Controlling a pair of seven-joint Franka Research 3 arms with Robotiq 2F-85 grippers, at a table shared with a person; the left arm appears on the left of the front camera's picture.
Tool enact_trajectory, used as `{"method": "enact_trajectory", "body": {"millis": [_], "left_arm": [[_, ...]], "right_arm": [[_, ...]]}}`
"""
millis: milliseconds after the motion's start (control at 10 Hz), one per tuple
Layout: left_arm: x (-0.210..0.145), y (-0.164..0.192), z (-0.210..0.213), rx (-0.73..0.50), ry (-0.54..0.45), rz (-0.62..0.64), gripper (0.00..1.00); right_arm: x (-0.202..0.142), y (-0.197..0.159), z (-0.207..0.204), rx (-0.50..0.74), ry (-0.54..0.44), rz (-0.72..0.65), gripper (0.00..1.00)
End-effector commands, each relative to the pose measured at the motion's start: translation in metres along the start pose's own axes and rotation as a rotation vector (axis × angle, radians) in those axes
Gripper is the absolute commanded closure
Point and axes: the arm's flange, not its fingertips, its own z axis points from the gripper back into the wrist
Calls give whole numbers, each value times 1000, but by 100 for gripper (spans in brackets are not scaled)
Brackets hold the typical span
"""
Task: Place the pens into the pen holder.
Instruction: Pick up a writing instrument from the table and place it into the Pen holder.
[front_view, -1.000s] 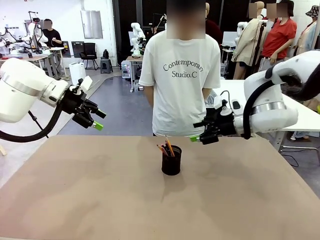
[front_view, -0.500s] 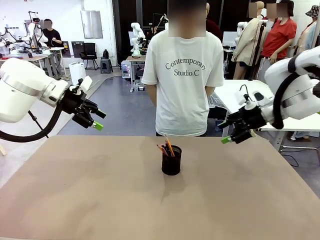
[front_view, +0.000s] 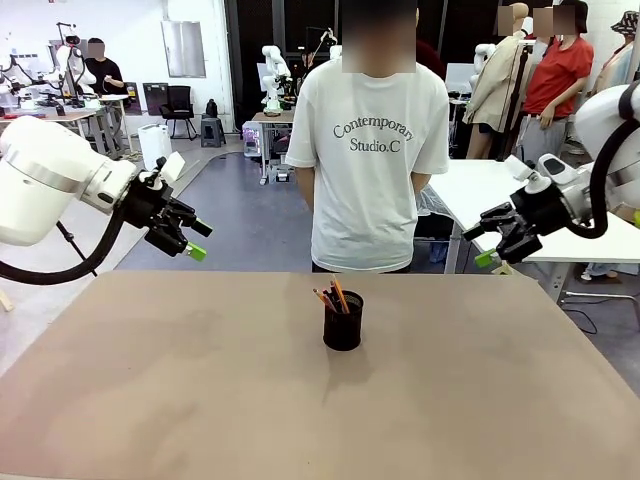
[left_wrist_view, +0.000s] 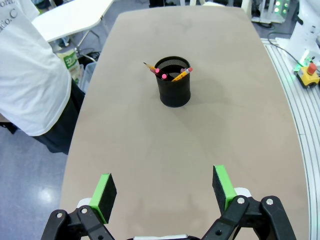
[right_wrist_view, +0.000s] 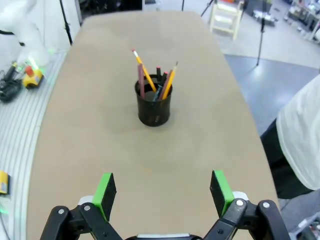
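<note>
The pen holder (front_view: 343, 322) stands upright near the middle of the brown surface (front_view: 200, 400), toward the far edge, with the pens (front_view: 333, 296) already inside it and leaning out above the rim. From my left wrist camera I see the black mesh cup (left_wrist_view: 173, 81) with pink and red ends poking over its lip; from my right wrist camera the pens (right_wrist_view: 152, 77) fan upward from the holder (right_wrist_view: 154, 105), an orange-yellow one and a reddish-brown one plainest among them.

My left hand (front_view: 190, 240) hangs in the air off the surface's left far corner, well apart from the cup, its green pads (left_wrist_view: 106, 191) spread wide with nothing between them. My right hand (front_view: 492, 238) hangs off the right far side, also well apart from the cup, its green-padded fingers (right_wrist_view: 221, 192) likewise spread and holding nothing.

A person in a white printed T-shirt (front_view: 372, 150) stands just beyond the far edge, directly behind the holder, arms down at the sides.
</note>
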Motion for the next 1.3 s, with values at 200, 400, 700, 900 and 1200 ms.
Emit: {"method": "enact_trajectory", "body": {"millis": [200, 400, 700, 900, 1200], "left_arm": [[1, -1, 2, -7, -5, 2, 0], [1, -1, 2, -7, -5, 2, 0], [1, -1, 2, -7, -5, 2, 0], [1, -1, 2, -7, -5, 2, 0], [1, -1, 2, -7, -5, 2, 0]], "right_arm": [[3, -10, 23, 56, -29, -87, 0], [3, -12, 19, 64, -36, -83, 0], [-2, -5, 21, 46, -43, -64, 0], [-2, -5, 21, 46, -43, -64, 0], [-2, -5, 21, 46, -43, -64, 0]]}}
